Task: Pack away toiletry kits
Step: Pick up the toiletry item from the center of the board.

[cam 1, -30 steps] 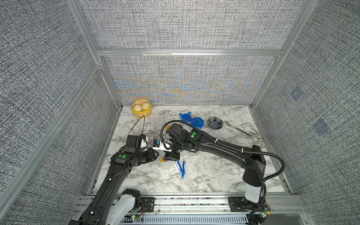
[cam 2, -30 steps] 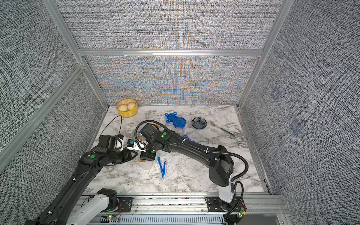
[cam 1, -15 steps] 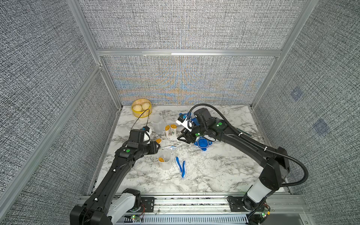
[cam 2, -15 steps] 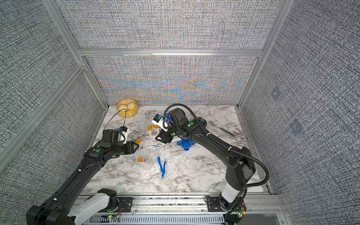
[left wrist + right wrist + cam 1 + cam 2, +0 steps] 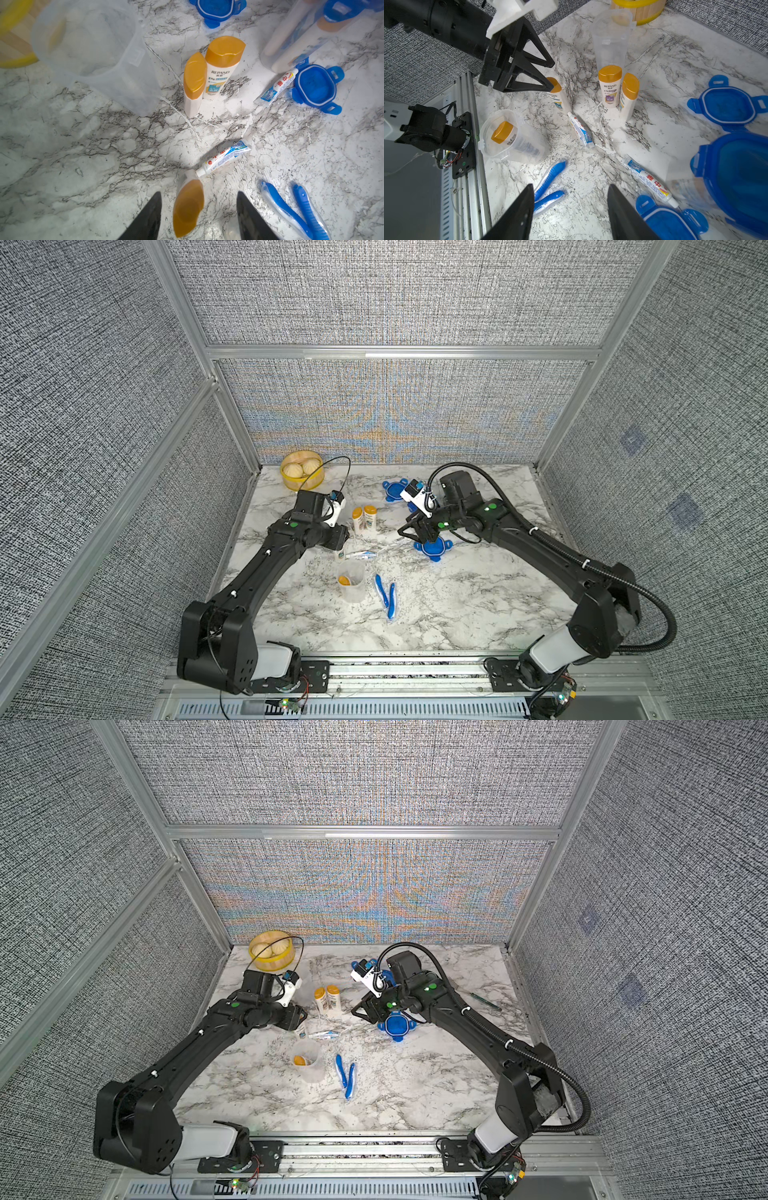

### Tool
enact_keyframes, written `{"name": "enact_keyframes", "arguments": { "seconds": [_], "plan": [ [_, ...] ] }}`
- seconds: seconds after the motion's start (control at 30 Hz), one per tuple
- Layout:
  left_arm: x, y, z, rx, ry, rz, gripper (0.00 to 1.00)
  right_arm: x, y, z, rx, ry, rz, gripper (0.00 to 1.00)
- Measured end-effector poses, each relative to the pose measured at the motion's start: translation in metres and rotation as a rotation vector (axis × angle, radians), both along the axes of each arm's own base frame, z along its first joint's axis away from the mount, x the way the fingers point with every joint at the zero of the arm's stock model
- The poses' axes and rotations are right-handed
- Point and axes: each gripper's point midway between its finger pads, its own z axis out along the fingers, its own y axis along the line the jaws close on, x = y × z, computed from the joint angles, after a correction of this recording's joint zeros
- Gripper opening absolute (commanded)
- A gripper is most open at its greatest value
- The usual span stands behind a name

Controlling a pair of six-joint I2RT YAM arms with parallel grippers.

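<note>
The left gripper was open, with its jaws apart on either side of 1 upright orange-capped bottle and not clamped on it. The right gripper was open and empty above the marble table, near 2 blue toothbrushes. 1 clear cup contained another bottle.

We see two white bottles with orange caps standing upright on the desk, close side by side. A third bottle stands alone. A fourth bottle sits inside an open clear cup. An empty clear cup also stands upright. Two white toothpaste tubes lie flat, one just beside a loose blue lid. Two blue toothbrushes in clear wrappers lie side by side. A closed cup wears its blue lid.
</note>
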Motion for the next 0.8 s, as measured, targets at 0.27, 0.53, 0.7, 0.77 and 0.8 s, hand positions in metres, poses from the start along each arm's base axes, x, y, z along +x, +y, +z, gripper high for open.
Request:
{"name": "enact_keyframes", "arguments": {
  "seconds": [0.27,0.53,0.7,0.77,0.8],
  "plan": [
    [-0.001,0.002,-0.02,0.072,0.08,-0.061,0.47,0.004,-0.005,-0.014,0.045,0.113,0.02,0.59],
    [-0.011,0.004,-0.034,0.108,0.148,-0.094,0.44,0.0,-0.004,-0.011,0.065,0.141,0.045,0.59],
    [-0.011,0.008,-0.039,0.134,0.162,-0.096,0.33,0.0,-0.005,-0.011,0.066,0.147,0.044,0.58],
    [-0.012,0.008,-0.041,0.137,0.164,-0.099,0.26,0.0,-0.005,-0.011,0.066,0.15,0.045,0.58],
    [-0.013,0.009,-0.042,0.144,0.163,-0.103,0.25,0.0,-0.005,-0.011,0.066,0.15,0.044,0.59]
  ]
}}
